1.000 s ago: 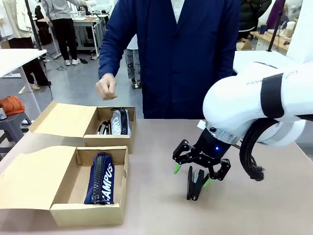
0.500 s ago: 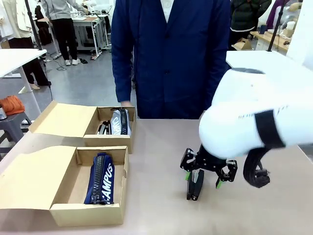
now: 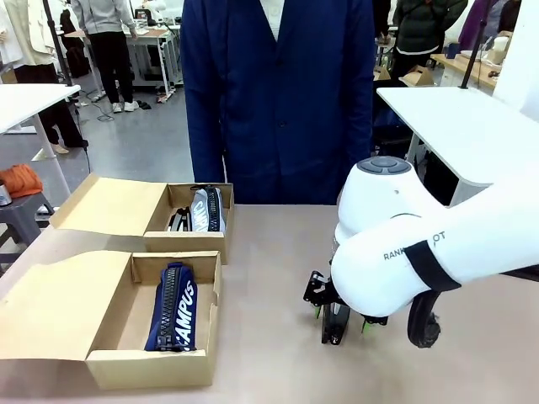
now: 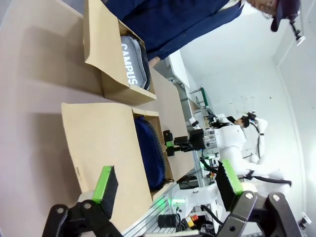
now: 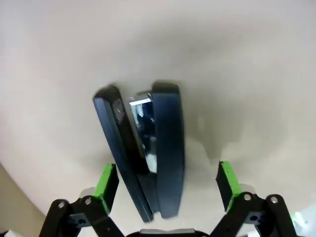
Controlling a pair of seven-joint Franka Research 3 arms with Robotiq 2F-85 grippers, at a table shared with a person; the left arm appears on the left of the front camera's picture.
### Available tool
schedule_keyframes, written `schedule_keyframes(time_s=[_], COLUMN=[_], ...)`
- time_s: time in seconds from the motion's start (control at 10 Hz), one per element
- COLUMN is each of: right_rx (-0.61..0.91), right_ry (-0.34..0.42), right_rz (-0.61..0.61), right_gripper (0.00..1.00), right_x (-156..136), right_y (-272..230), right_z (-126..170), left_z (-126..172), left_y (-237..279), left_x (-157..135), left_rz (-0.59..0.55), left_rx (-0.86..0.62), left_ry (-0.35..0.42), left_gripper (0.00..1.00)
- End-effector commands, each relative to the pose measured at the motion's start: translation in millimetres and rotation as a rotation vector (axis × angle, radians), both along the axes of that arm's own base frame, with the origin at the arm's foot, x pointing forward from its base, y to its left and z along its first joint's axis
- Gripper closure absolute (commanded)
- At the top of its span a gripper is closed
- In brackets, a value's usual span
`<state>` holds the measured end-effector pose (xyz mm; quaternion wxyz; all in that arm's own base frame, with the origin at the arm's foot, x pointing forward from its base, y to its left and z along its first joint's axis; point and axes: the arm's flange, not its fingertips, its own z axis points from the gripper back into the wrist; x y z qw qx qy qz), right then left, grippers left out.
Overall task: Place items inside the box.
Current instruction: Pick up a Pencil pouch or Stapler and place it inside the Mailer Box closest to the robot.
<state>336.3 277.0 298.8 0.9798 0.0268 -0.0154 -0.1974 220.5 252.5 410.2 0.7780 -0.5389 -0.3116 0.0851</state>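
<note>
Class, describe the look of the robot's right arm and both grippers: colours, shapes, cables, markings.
The right arm is white and rounded, with a black band, grey lettering and a looping black cable. The right gripper and left gripper are black, jointed, with flat green pads.

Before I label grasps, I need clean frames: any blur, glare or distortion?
Front view: sharp, evenly lit. Right wrist view: stapler slightly soft at its far end, a glint on its metal, soft shadow beside it. Left wrist view: rolled sideways, edges stretched by the wide lens.
</note>
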Motion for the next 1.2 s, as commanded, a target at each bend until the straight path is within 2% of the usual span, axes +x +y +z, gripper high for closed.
schedule_keyframes(time_s=[0.0,0.5,0.6,0.7,0.8,0.9,1.0,1.1], right_rx=[0.024,0.025,0.009,0.016,0.032,0.035,0.029,0.033], right_ry=[-0.016,-0.010,-0.010,-0.008,0.003,0.009,0.008,0.016], right_rz=[-0.027,0.021,0.025,0.021,0.025,0.017,0.014,0.027], right_gripper=[0.00,0.00,0.60,0.60,1.00,0.65,1.00,1.00], right_x=[7.7,5.9,6.2,6.5,5.1,3.8,3.2,2.5], right_y=[9.9,10.9,10.9,9.3,9.2,7.8,6.0,4.1], right_z=[-14.2,-14.1,-11.0,-6.2,-2.5,2.0,4.5,8.3], left_z=[1.0,1.0,1.0,1.0,1.0,1.0,1.0,1.0], left_y=[-0.3,-0.3,-0.3,-0.3,-0.3,-0.3,-0.3,-0.3], left_x=[-0.6,-0.6,-0.6,-0.6,-0.6,-0.6,-0.6,-0.6], left_rz=[0.002,0.002,0.002,0.002,0.002,0.002,0.002,0.002], left_rx=[-0.006,-0.006,-0.006,-0.006,-0.006,-0.006,-0.006,-0.006], left_ry=[-0.029,-0.029,-0.029,-0.029,-0.029,-0.029,-0.029,-0.029], left_gripper=[0.00,0.00,0.00,0.00,0.00,0.00,0.00,0.00])
